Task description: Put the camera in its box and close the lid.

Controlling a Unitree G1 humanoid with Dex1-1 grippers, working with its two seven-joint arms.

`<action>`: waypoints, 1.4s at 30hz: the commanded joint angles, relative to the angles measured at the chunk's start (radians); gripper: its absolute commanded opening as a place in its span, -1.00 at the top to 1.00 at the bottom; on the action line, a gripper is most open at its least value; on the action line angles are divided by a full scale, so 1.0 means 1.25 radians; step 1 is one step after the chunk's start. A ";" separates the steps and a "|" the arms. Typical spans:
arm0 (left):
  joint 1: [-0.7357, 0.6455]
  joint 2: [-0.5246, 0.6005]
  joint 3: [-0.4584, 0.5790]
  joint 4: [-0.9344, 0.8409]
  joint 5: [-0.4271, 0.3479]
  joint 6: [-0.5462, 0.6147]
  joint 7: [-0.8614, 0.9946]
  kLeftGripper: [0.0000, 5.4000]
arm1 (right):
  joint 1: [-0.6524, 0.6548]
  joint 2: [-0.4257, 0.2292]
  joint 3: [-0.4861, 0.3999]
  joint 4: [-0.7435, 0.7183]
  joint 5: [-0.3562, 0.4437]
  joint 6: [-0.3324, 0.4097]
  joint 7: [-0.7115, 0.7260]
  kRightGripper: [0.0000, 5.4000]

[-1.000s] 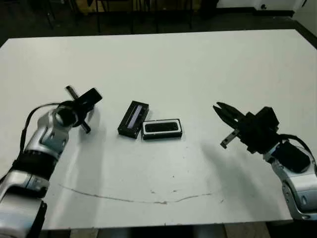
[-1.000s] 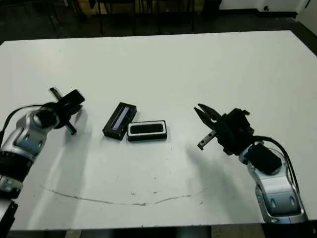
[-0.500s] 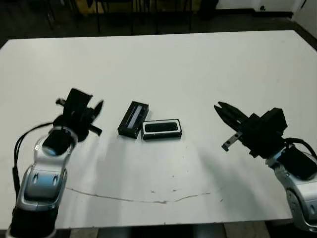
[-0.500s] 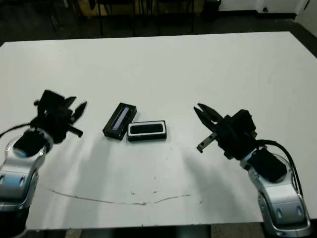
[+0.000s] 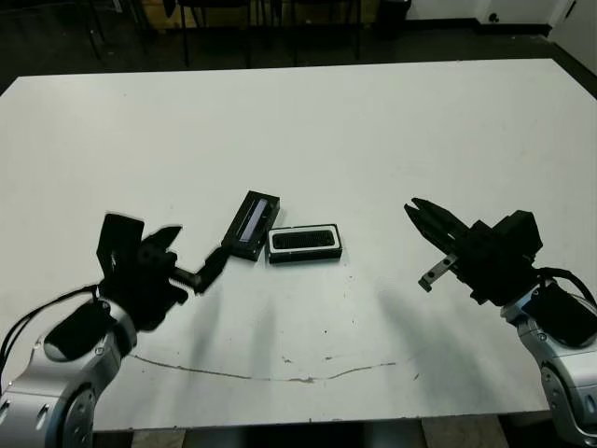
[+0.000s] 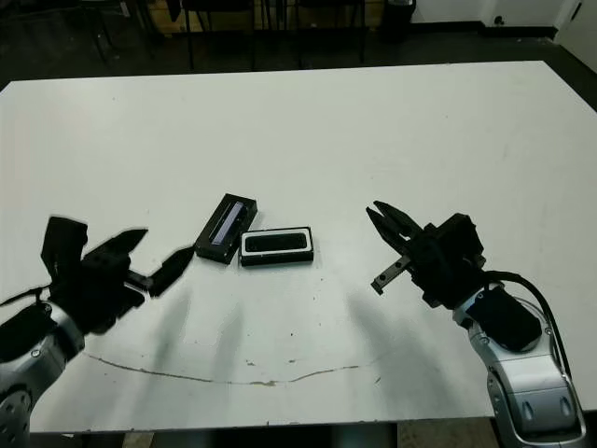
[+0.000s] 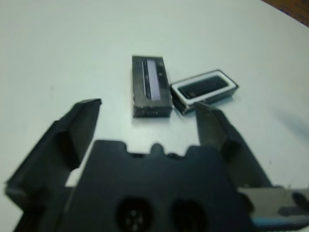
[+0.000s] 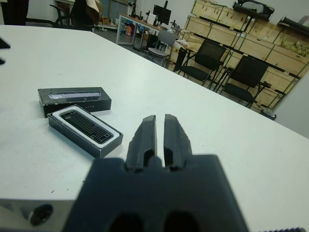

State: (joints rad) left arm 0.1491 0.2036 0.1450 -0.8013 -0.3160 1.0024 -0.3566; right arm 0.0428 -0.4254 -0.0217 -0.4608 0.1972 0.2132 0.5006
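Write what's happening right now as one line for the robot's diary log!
camera: in box | lid: off, beside box | left gripper: open, empty | right gripper: shut, empty

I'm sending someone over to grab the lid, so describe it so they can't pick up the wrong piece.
On the white table, two small black rectangles sit together near the middle, between the robot's arms. The lid is the angled one on the robot's left, touching the box. It shows a long pale strip along its face, while the box has a white rim around the camera.
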 commanded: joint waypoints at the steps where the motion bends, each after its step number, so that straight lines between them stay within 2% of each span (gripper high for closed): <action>1: 0.038 0.018 -0.036 0.006 0.002 0.008 0.018 -0.97 | 0.004 -0.007 0.005 0.008 -0.010 0.001 0.001 1.00; 6: 0.073 -0.023 -0.097 0.041 0.001 -0.033 0.054 -0.99 | 0.002 0.008 0.004 0.010 0.011 0.029 -0.004 1.00; 8: 0.080 -0.042 -0.119 0.057 0.000 -0.046 0.073 -0.99 | 0.001 0.006 0.007 0.027 -0.001 0.005 -0.003 1.00; 16: 0.076 -0.139 -0.211 0.105 0.032 -0.075 0.205 -0.99 | 0.002 0.002 0.005 0.022 -0.008 0.003 -0.005 1.00; 18: 0.069 -0.149 -0.224 0.113 0.040 -0.070 0.230 -0.99 | 0.002 0.002 0.003 0.012 -0.002 0.019 -0.007 1.00; 27: 0.079 -0.180 -0.245 0.139 0.075 -0.105 0.301 -0.99 | 0.003 -0.001 0.001 0.016 -0.008 0.004 -0.005 1.00; 36: 0.077 -0.104 -0.299 0.130 0.172 -0.113 0.315 -0.99 | 0.007 0.006 -0.004 0.023 0.002 0.006 -0.007 1.00; 42: 0.082 -0.064 -0.272 0.151 0.168 -0.140 0.270 -0.99 | 0.007 0.002 -0.002 0.015 0.004 0.013 -0.005 1.00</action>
State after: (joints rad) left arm 0.2424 0.0976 -0.2048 -0.6380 -0.1161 0.8309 -0.0068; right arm 0.0428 -0.4198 -0.0217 -0.4472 0.1985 0.2157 0.4940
